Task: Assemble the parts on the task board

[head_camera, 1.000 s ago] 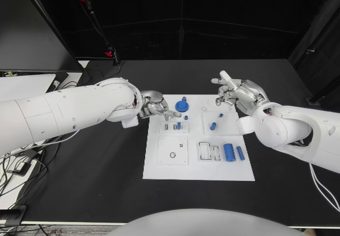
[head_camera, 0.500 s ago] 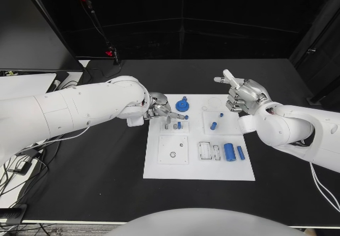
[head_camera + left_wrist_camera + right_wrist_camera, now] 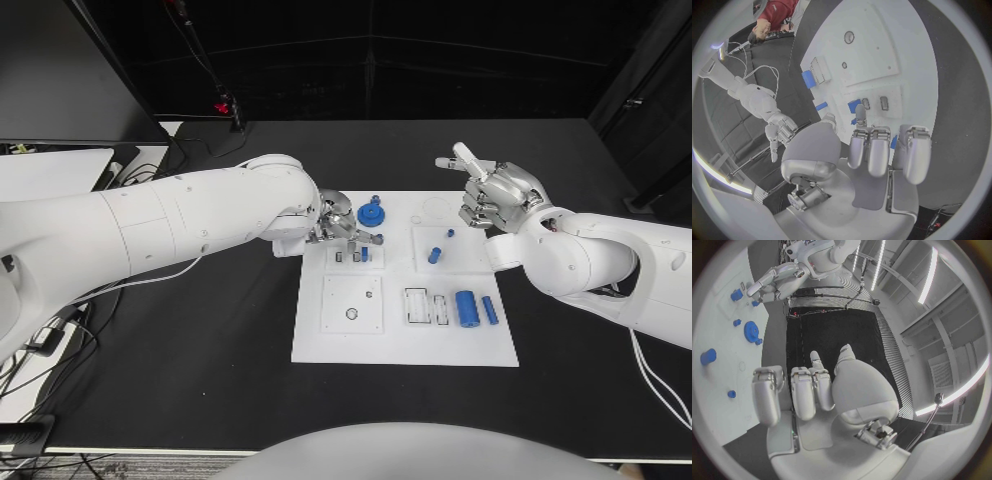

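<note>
White task board (image 3: 325, 345) at the middle of the black table (image 3: 173, 360), left hand (image 3: 340, 225) over its upper left corner beside the blue gear (image 3: 371, 214), fingers curled on nothing, right hand (image 3: 495, 195) raised past the upper right corner, fingers curled, one extended, empty, blue cylinder (image 3: 466, 308) lying lower right

Bright, even light falls from long ceiling strip lamps (image 3: 931, 277), leaving the white rectangular task board (image 3: 404, 345) crisp against the matte black table (image 3: 173, 360) with only soft shadows. Both wrist pictures bulge fisheye-fashion, straight edges bowing near the dark rim.
</note>
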